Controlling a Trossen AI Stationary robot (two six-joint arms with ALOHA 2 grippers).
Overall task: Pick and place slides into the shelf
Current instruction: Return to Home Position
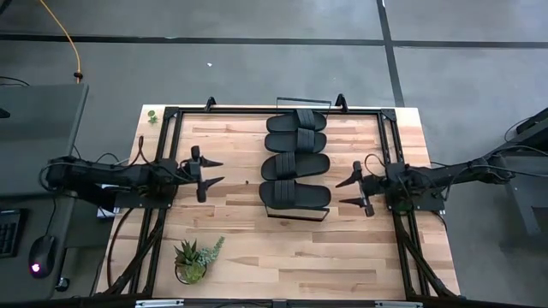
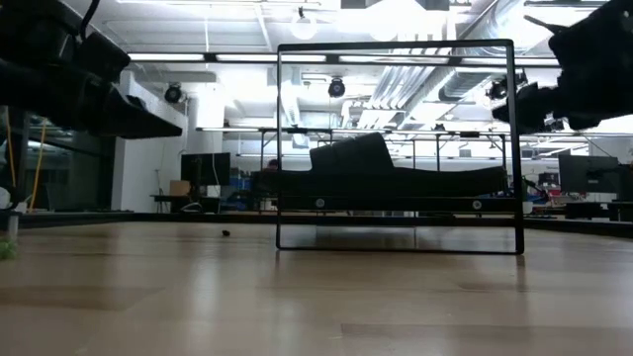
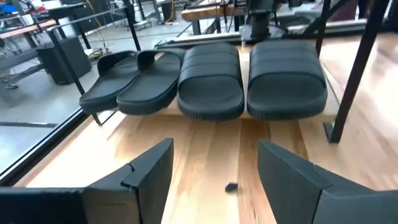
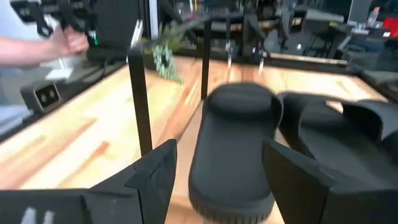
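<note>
Four slides (image 1: 295,159) lie abreast on the shelf (image 1: 298,214).

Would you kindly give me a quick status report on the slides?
Left tool open, empty. Right tool open, empty. Four slides on shelf. Nothing blocking.

Soft, even overhead light covers the table (image 1: 282,248), leaving only faint shadows beside the slides (image 1: 295,162). At table height the ceiling lights (image 2: 396,15) glare white behind (strong backlight), so the slides and the shelf (image 2: 396,44) show as black silhouettes, and the wood carries a pale sheen.
</note>
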